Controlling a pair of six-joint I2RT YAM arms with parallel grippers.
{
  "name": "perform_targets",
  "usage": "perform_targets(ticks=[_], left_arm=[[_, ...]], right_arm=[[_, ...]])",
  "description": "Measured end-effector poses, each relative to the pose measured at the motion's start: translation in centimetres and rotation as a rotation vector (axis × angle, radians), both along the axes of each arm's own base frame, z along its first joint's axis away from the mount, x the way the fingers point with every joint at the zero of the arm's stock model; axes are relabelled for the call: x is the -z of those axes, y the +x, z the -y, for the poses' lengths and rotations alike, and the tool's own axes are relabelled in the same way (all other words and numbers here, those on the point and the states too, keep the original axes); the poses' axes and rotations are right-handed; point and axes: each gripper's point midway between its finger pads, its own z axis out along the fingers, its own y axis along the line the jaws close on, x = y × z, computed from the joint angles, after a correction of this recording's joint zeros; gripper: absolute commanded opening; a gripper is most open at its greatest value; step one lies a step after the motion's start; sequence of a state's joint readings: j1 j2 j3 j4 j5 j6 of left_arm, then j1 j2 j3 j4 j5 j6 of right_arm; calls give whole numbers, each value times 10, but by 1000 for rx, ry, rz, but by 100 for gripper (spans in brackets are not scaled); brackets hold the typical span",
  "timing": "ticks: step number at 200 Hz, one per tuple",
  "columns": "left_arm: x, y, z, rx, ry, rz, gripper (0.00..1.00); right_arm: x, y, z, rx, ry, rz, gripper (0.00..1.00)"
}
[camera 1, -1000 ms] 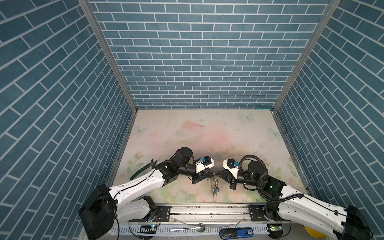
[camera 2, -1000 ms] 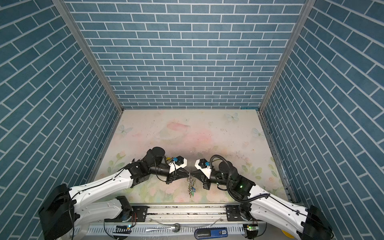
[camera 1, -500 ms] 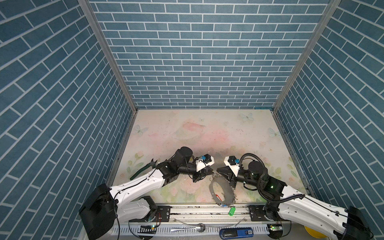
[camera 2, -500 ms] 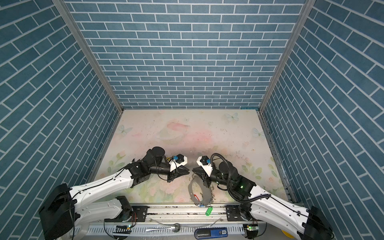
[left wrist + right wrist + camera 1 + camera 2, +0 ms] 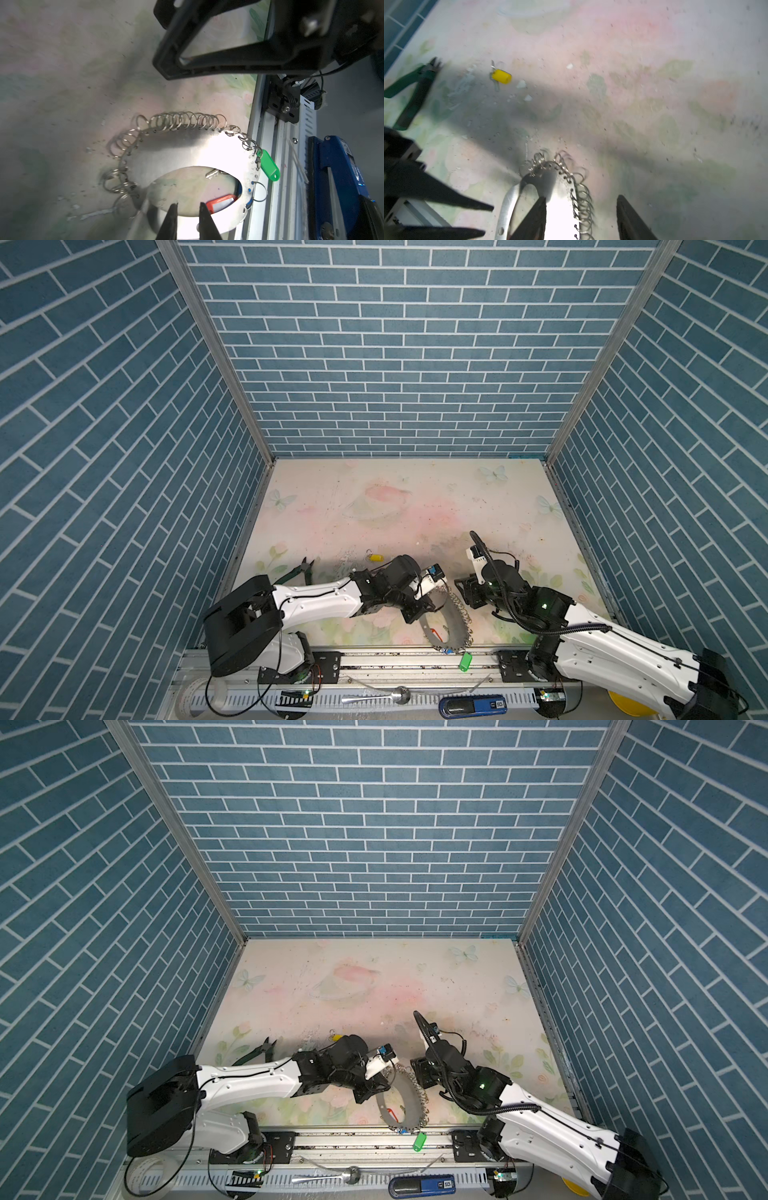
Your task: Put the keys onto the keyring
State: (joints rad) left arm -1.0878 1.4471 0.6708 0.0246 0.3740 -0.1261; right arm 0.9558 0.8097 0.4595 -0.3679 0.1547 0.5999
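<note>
Blue brick-print walls box in a bench (image 5: 415, 497) covered with a faded pink floral sheet, scuffed and speckled. Near its front edge sits the keyring (image 5: 455, 622), tilted, its near end at the metal rail (image 5: 395, 662).

In both top views it reads as a dull grey hoop. The left wrist view shows it as bright brushed metal: a flat band with small holes punched along the rim and thin wire loops threaded through them (some bunched, some splayed). That view alone shows the white label on a red tag (image 5: 221, 202) inside the hoop's opening. It also shows a glossy green tag (image 5: 268, 166) lying on the rail, its end at the rim loops. Only the right wrist view gives the yellow tag (image 5: 501, 76) clearly. It is a stubby rounded piece with a bit of silver metal, well apart from the hoop and nearer the green-handled pliers (image 5: 413, 91).

The left end effector (image 5: 188, 205) has its dark pointed fingers a slim gap apart at the band's inner edge; whether they pinch the metal I cannot tell. The right end effector (image 5: 581, 199) stands wide apart, with the band and its loops lying beyond the empty gap.
</note>
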Motion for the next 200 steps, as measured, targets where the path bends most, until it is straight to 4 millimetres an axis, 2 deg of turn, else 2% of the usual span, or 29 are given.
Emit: perform_targets(ticks=[18, 44, 72, 89, 114, 157, 180, 200], left_arm=[[20, -8, 5, -24, 41, -54, 21], [45, -9, 13, -69, 102, -115, 21], [46, 1, 24, -120, 113, -116, 24], [45, 10, 24, -167, 129, -94, 27], [49, 30, 12, -256, 164, -71, 27], [50, 86, -19, -441, 166, -45, 27], [50, 101, -34, -497, 166, -32, 27], [51, 106, -43, -522, 163, -20, 27]], right_arm=[[12, -4, 6, 46, -18, -63, 55], [16, -5, 11, 98, -17, -96, 55], [18, -5, 15, 133, -18, -110, 57], [18, -6, 15, 143, -13, -116, 58], [20, -6, 15, 153, -9, -130, 59], [25, -16, 3, 92, 36, -176, 54], [28, -25, -5, 26, 90, -186, 47], [29, -32, -12, -20, 127, -193, 43]])
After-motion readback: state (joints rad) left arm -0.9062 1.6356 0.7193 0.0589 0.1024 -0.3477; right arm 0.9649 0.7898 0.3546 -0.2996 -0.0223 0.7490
